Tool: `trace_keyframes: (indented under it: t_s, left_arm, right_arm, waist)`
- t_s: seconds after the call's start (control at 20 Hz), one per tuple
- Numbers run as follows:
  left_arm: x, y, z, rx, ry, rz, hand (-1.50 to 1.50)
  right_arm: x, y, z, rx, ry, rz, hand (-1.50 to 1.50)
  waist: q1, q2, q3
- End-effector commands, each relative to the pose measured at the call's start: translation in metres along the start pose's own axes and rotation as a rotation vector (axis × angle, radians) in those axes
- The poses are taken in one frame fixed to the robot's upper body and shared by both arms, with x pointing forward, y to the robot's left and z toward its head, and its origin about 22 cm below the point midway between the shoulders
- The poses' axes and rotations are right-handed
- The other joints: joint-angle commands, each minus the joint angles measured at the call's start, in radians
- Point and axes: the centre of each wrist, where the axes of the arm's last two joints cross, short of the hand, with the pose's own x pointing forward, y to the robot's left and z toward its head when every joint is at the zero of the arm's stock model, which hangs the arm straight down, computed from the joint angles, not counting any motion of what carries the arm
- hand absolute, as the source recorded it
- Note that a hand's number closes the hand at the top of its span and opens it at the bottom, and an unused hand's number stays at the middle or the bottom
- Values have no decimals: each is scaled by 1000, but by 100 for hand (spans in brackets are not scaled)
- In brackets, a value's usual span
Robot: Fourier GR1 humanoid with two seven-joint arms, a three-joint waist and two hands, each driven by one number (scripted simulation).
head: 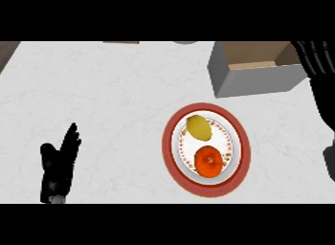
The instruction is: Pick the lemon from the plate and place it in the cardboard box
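Observation:
A yellow lemon [198, 127] lies on the far half of a white plate [230, 125] with a red patterned rim. That plate rests on a wider red plate [172, 158]. The cardboard box [259, 79] stands open at the back right, beyond the plate. My right hand [330, 98] stretches up along the right edge, well right of the lemon; its straight fingers [317, 56] overlap the box's right side and it holds nothing. My left hand [58, 162] rests open at the lower left, fingers up, far from the plate.
An orange fruit [209, 161] sits on the near half of the same plate, just below the lemon. Two small objects, one brown [121, 42] and one grey [185, 42], peek in at the far edge. The counter's left edge [2, 67] runs diagonally at top left.

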Motion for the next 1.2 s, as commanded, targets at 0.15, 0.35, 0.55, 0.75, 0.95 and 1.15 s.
trace_keyframes:
  t_s: [0.15,0.35,0.55,0.75,0.95,1.15]
  left_arm:
    - [85,5,-18,-213,-429,-201,0]
    - [121,0,-15,-384,-632,-270,0]
    - [123,3,-26,-435,-653,-267,0]
    - [123,4,-31,-443,-658,-274,0]
    - [130,19,-48,-425,-630,-256,0]
    - [121,15,-39,-432,-638,-265,0]
  right_arm:
    - [16,-1,-37,191,-85,-16,-150]
    - [22,-33,-45,354,17,340,-150]
    - [-21,-37,-48,469,-94,312,-150]
    - [-38,-35,-38,639,-206,451,-150]
    - [-29,-19,-61,751,-258,584,-150]
    - [-36,4,-56,910,-163,792,-150]
  waist:
    - [-6,-23,20]
    - [2,-13,18]
    - [14,-11,20]
    - [9,-14,21]
    - [-7,-21,19]
    - [-3,-28,18]
